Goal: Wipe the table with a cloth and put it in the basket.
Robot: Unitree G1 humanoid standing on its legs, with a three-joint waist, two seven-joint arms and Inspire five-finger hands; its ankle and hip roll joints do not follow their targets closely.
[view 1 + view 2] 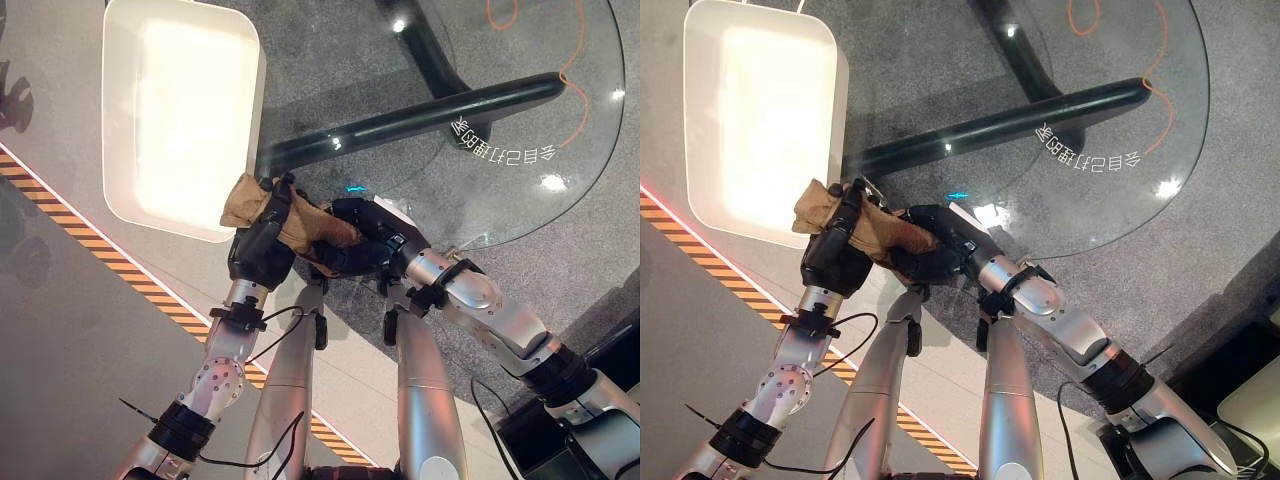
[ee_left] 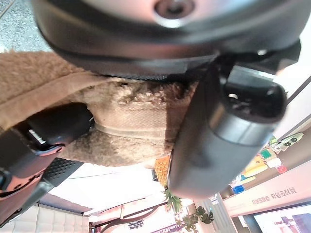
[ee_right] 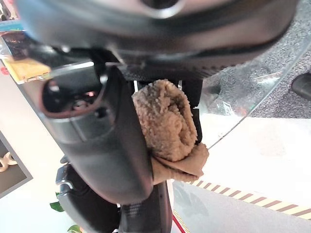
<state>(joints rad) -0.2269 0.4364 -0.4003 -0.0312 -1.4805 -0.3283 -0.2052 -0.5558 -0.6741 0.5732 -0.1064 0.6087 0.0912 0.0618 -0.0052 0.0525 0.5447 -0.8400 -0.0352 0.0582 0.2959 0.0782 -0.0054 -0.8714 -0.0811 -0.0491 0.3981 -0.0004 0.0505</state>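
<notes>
Brown fleecy cloth (image 1: 300, 222) bunched up and held off the floor between both hands, just off the glass table's (image 1: 520, 150) rim at about 7 o'clock of the round top. Left hand (image 1: 262, 243) clenched on the cloth's left end, fingers curled over the top, loose flap sticking out toward 10 o'clock over the near corner of the basket. Left wrist view: thumb (image 2: 228, 131) and a finger (image 2: 43, 141) wrapped round the fleece (image 2: 131, 126), hem strip visible between them. Right hand (image 1: 362, 240) gripping the cloth's right end from 3 o'clock, dark fingers closed under and around the bundle; right wrist view confirms: rolled fleece (image 3: 167, 124) pinched against the thumb (image 3: 112, 141), a fold hanging out below. Hands nearly touching, cloth spanning the gap. White basket (image 1: 120, 110), rounded rectangular tub, on the floor at 10 o'clock from the hands, brightly lit inside, cloth flap overlapping its near right corner in the head views; whether touching or above, cannot tell. Table top transparent, dark curved leg (image 1: 420, 115) visible through it at 1 o'clock from the hands, thin orange line (image 1: 575, 70) looping at the far right of the glass. Orange-and-black hazard stripe (image 1: 120, 265) on the floor running from 9 o'clock down toward 6 o'clock, passing under the left forearm.
</notes>
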